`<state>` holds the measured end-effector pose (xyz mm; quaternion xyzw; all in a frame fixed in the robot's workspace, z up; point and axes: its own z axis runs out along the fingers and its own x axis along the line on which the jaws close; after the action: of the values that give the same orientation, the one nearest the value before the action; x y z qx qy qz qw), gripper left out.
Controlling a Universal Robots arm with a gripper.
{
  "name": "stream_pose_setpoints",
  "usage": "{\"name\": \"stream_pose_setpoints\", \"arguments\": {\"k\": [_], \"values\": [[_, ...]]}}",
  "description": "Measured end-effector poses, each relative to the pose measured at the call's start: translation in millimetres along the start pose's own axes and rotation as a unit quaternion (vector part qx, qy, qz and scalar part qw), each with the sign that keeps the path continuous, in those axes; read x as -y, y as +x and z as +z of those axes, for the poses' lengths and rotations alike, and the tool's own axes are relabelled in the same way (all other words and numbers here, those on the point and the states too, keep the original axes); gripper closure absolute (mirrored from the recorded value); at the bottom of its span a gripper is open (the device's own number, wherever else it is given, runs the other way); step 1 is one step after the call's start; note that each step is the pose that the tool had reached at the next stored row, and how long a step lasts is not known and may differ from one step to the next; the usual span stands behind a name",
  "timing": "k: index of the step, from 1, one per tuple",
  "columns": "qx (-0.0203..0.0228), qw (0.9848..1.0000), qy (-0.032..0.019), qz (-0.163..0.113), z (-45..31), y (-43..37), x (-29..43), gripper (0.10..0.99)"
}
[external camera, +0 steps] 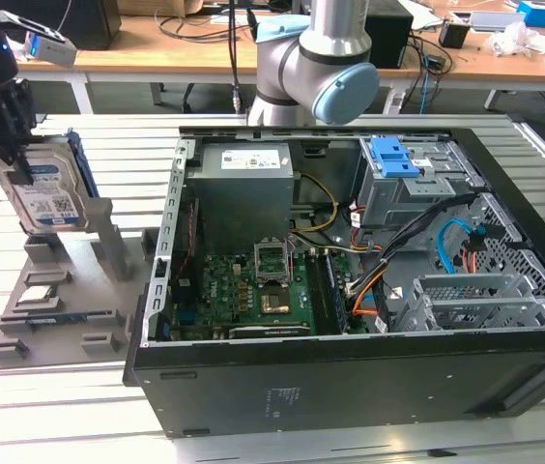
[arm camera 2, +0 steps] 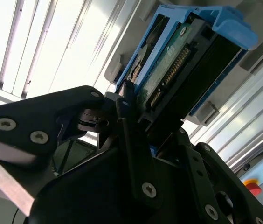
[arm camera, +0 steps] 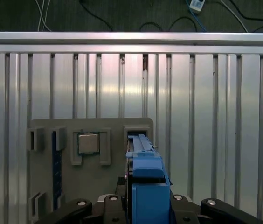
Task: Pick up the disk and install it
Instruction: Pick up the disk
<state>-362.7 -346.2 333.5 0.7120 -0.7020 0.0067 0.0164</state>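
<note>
Black claw (external camera: 18, 159) clamps the upright disk (external camera: 55, 198) at the grey holder (external camera: 70, 273).

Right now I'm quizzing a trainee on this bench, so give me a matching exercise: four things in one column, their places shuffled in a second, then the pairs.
Things:
1. disk
2. square chip
3. blue bracket
4. power supply

Places:
A. lying flat on the grey fixture
B. on top of the drive cage in the computer case
C. upright between the jaws of the gripper
D. in the case, next to the green motherboard

Pairs: 1-C, 2-A, 3-B, 4-D.
</note>
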Motion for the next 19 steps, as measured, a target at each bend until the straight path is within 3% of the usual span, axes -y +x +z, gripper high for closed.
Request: {"name": "stream_pose_setpoints", "arguments": {"k": [19], "values": [[0.0010,1.0000,0.0000,0.000,-23.0,0.8,-0.3,0.725]]}}
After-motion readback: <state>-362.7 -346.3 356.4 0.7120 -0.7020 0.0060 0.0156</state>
